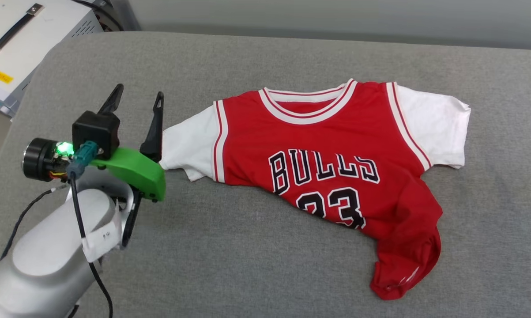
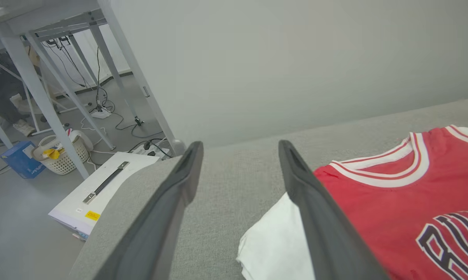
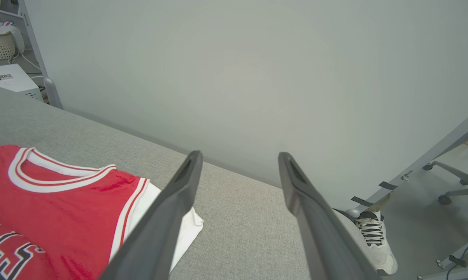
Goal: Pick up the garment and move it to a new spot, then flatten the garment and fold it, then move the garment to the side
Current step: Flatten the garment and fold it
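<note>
The left gripper point(image 1: 138, 90) has two long, flat, dark fingers point(image 1: 152, 128) that taper to points, each with a narrow slot near the tip. They are mounted on a bright green moulded bracket point(image 1: 135, 170), which carries a boxy black camera housing point(image 1: 95, 132). Next to it are a black cylinder point(image 1: 35, 159), a glowing green light point(image 1: 62, 148), a teal plug point(image 1: 80, 157) and a thin black cable point(image 1: 77, 212). The forearm point(image 1: 49, 260) is smooth, rounded and pale grey, with a white handwritten tag point(image 1: 103, 238). The right gripper point(image 3: 239, 155) has matching dark grey fingers.
</note>
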Robot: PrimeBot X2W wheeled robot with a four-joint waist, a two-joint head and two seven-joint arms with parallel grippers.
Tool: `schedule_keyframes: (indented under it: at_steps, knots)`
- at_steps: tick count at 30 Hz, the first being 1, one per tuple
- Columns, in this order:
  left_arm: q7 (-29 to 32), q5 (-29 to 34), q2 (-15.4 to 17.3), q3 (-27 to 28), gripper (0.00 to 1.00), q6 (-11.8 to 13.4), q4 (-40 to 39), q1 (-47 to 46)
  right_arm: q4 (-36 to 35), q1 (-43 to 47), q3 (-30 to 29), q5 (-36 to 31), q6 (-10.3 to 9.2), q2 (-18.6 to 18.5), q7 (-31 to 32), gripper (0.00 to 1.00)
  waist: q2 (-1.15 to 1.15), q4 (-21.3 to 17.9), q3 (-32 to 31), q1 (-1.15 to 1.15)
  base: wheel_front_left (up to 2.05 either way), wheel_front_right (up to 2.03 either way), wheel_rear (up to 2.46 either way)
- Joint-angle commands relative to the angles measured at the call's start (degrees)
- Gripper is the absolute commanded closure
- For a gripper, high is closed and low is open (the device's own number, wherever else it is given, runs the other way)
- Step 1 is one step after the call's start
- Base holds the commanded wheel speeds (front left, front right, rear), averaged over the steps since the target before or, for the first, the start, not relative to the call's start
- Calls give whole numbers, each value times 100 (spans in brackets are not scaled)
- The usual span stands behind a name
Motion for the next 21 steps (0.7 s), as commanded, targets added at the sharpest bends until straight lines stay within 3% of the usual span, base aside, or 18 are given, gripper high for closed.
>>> schedule_keyframes:
  at_steps: [1,6,13,21]
  knots:
    - [-30,217,-105,167,0,110,-180,229,136,-245,117,188,-3,-168,290,0,21,158,232,0,0,0,0]
    - [-31,867,-379,862,0,357,-778,688,660,-1032,666,937,-3,-753,1620,0,21,340,618,0,0,0,0]
    - [-32,1482,-931,1732,0,177,-1020,1179,1403,-2088,1509,1735,-3,-1073,3533,0,21,596,1265,0,0,0,0]
    - [-32,2022,-1472,2287,0,-239,-1005,1291,1904,-2743,1959,1692,-3,-1095,4018,0,21,837,1800,0,0,0,0]
